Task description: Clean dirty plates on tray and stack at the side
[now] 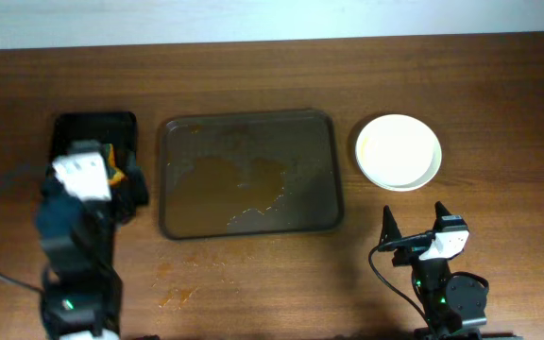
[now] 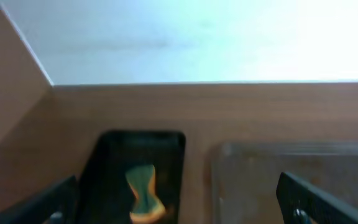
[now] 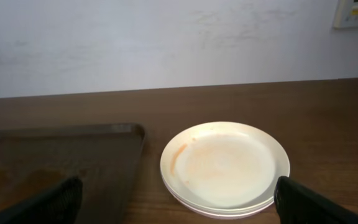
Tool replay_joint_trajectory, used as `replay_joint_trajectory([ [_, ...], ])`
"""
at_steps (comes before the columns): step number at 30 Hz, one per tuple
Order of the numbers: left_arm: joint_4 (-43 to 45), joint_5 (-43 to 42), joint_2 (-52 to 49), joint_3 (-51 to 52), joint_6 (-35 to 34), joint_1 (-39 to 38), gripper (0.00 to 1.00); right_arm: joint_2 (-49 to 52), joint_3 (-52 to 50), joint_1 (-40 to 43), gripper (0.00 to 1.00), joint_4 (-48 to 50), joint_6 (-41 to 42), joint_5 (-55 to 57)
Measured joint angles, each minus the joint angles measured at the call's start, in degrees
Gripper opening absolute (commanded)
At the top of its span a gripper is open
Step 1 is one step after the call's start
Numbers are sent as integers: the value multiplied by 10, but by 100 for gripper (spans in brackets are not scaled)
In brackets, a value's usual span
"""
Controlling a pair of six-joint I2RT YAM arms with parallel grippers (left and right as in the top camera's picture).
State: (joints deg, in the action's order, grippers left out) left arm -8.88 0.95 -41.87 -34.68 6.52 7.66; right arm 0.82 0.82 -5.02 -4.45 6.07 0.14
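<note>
Wood table [image 1: 253, 57], pale wall [image 3: 166, 37] behind; smeared tray [image 1: 300, 151] mid, plates [image 1: 398, 151] stacked R; L jaws, R jaws spread, empty.

Even, bright light; blurred, washed-out left wrist view; soft shadows

Bare brown wooden worktop [image 1: 349, 194] separates the raised rim of the large dark-brown translucent rectangular tray [image 1: 305, 151] from the stacked round white plates [image 1: 398, 151].
</note>
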Motion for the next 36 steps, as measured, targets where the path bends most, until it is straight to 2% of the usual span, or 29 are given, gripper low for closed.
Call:
replay_joint_trajectory([
  [4, 72, -2, 170, 192, 23, -13, 99, 0, 0, 0, 98, 0, 0, 0],
  [8, 71, -2, 277, 263, 38, -13, 99, 0, 0, 0, 98, 0, 0, 0],
  [15, 5, -3, 407, 308, 71, -13, 99, 0, 0, 0, 98, 0, 0, 0],
  [36, 10, -3, 410, 321, 87, -13, 99, 0, 0, 0, 98, 0, 0, 0],
])
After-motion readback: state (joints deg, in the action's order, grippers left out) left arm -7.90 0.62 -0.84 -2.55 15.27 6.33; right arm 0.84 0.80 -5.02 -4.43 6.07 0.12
